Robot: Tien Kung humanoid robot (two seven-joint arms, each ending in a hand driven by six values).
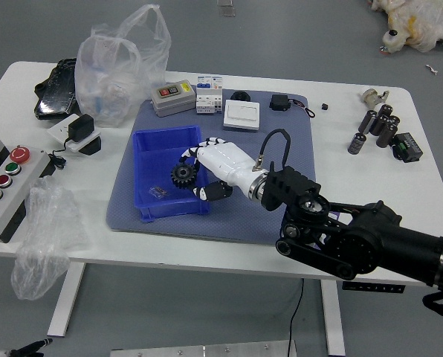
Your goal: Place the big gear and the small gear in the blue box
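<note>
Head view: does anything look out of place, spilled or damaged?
Some crumpled clear plastic droops over the near table edge, and a small clear item, not a gear, lies in the blue box. No spill or damage shows.

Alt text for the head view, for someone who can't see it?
The right robot hand grips a black gear over the blue box, which sits on a blue-gray mat. A small clear item lies inside; the left robot hand shows partly at lower left.

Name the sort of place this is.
Likely a robotics lab or test bench: a robot arm works over a white table bearing a panel of colored push buttons and a blue box.
</note>
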